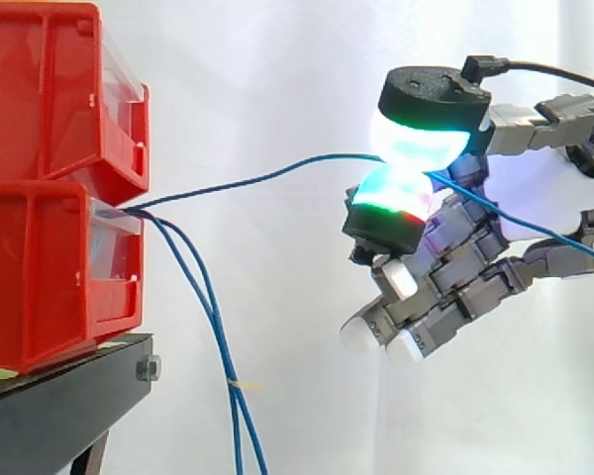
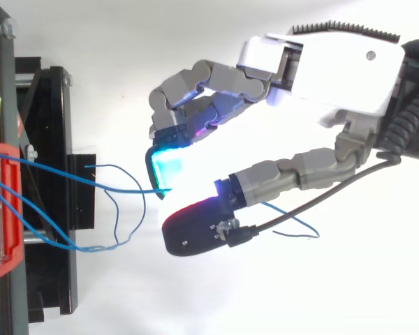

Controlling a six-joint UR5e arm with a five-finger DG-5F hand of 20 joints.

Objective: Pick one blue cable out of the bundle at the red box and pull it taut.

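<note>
robot hand (image 1: 462, 265) pinches one thin blue cable (image 1: 240, 181) between glowing pads (image 1: 421, 143); strand runs toward nine o'clock into stacked red plastic bins (image 1: 40, 198), two other blue cables (image 1: 210, 315) hanging slack.

My hand (image 2: 335, 63) is showing a white palm and grey fingers (image 1: 475, 262) with black caps. My pads (image 1: 416, 148) are glowing, one white edged in green, the other cyan-green edged in red. The cable (image 1: 257, 178) is showing blue against the white curtain (image 1: 277, 59), the same blue as the two loose cables (image 1: 213, 327), which are wearing a thin yellow tie (image 1: 240, 383). The bins (image 1: 40, 119) are showing plain red with clear fronts, and the stand (image 1: 59, 416) is showing black
</note>
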